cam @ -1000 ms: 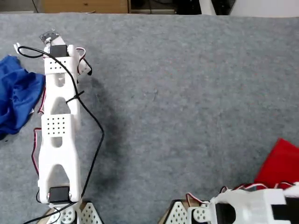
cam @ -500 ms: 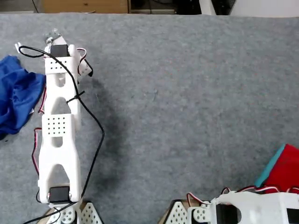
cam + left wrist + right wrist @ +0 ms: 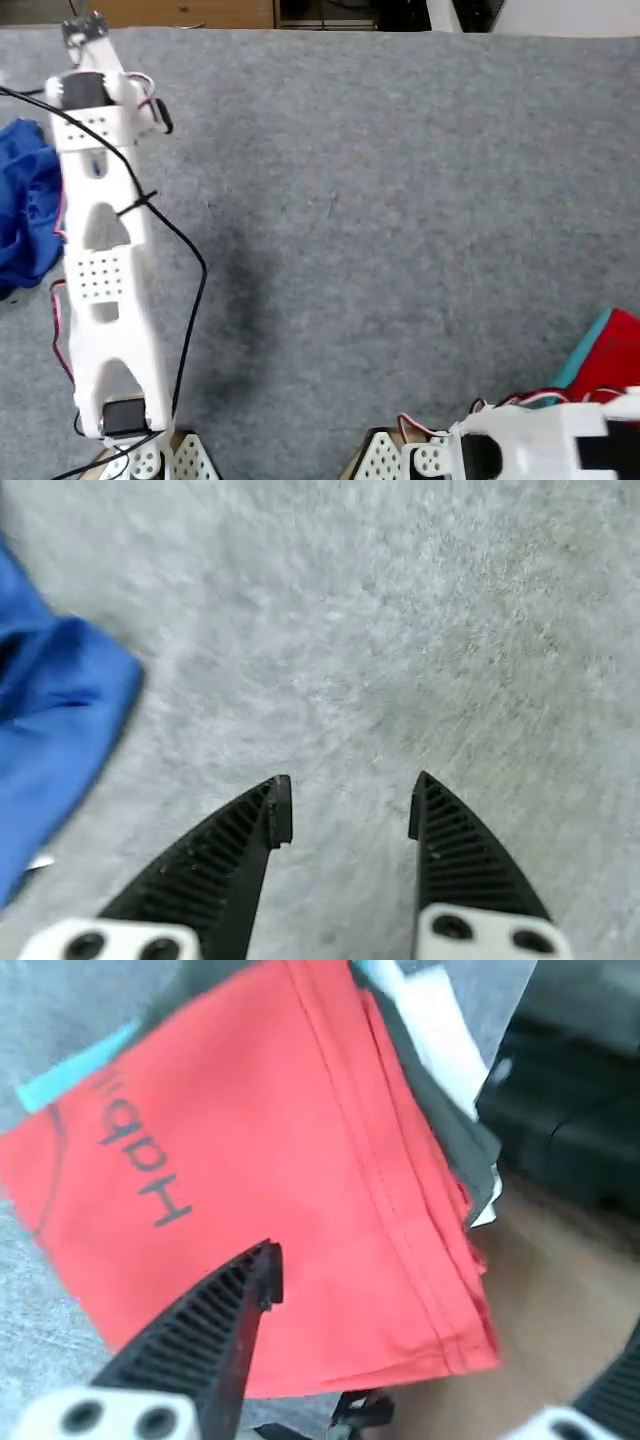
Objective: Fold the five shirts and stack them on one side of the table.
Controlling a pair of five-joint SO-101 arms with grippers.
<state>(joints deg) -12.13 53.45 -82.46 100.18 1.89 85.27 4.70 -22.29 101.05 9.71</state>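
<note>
High view: the left gripper is seen stretched to the far left corner of the grey table, with the crumpled blue shirt lying just beside the arm at the table's left edge. In the left wrist view the jaws are seen moderately parted with nothing between them, over bare felt, and the blue cloth sits off to one side. If the jaws were closed here, only the felt would be pinched, so the shirt would be missed. If a thick bunch were seized instead of a hem or shoulder, the shirt would probably be dragged out as a lump and could not be spread for folding. The black cable draped over the left arm could also be caught during a sweep back across the table.

In the right wrist view the right gripper is held wide apart and empty above the folded red shirt, which tops a stack with teal, white and dark layers under it. The stack is judged to lie at the near right edge, with a corner close to, or perhaps over, the drop. A careless descent or sideways nudge there could shift the layers out of line or push the pile off the table.
</note>
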